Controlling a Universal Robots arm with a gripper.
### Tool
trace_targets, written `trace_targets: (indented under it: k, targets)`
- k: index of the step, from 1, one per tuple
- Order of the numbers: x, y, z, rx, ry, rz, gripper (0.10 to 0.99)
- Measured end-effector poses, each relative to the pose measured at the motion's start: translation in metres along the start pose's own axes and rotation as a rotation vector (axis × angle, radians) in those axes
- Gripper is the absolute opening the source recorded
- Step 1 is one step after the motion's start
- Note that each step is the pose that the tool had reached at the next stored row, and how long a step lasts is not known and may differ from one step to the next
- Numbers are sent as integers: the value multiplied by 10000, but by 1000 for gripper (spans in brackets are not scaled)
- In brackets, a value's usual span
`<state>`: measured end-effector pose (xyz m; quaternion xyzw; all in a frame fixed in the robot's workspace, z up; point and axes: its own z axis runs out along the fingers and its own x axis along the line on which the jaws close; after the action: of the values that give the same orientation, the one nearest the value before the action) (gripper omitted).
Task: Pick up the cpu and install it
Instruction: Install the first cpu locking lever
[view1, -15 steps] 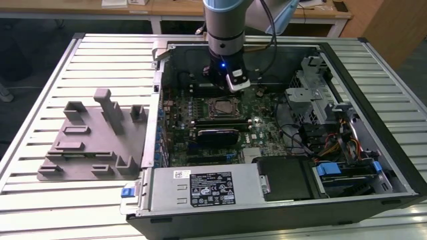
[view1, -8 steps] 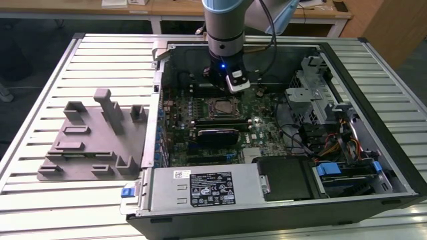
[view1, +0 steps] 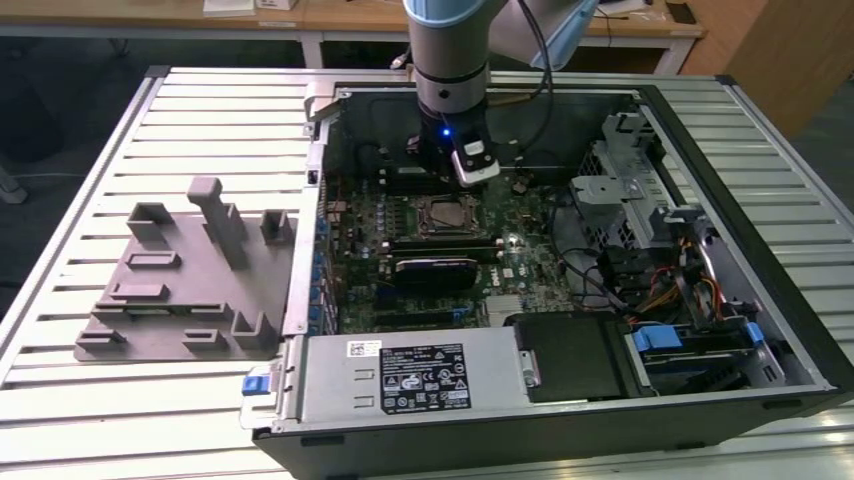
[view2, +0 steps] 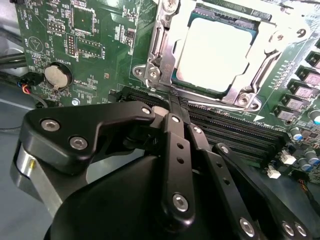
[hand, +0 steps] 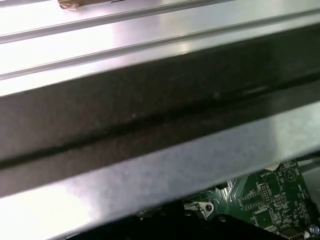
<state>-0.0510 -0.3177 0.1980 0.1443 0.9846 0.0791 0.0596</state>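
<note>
A: What did the exterior view show?

B: An open computer case (view1: 561, 400) lay on its side on the slatted metal surface (view1: 200, 130). The arm (view1: 450, 60) reached down into it, with the gripper (view1: 454, 165) low over the green motherboard (view1: 534, 260), just beyond the socket (view1: 445, 214) as that camera saw it. A grey plastic fixture (view1: 187, 280) sat on the surface toward the exterior view's left, apart from the case.

A: And the cpu?

B: In that view it was only a small pale square inside the socket frame. The second wrist view made it plain: the cpu (view2: 212, 52) lay flat in the socket's metal frame (view2: 160, 55), its silver top glaring bright. The black fingers (view2: 175, 145) sat close together, pressed nearly side by side with nothing between them, their tips over the dark memory slots (view2: 235, 132) just beside the socket. They were not touching the cpu. A round coin battery (view2: 58, 76) sat on the board, well to one side.

A: The first wrist view?

B: Mostly the case's metal wall (hand: 150, 165) and the ribbed surface (hand: 125, 30) behind it, with a corner of green board (hand: 265, 200).
</note>
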Motion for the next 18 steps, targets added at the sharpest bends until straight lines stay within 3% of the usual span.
trace_targets:
  k: [5,18]
  targets:
    - [9,31,4,2,1,-3,106]
    - [57,18,2,6,-24,28,106]
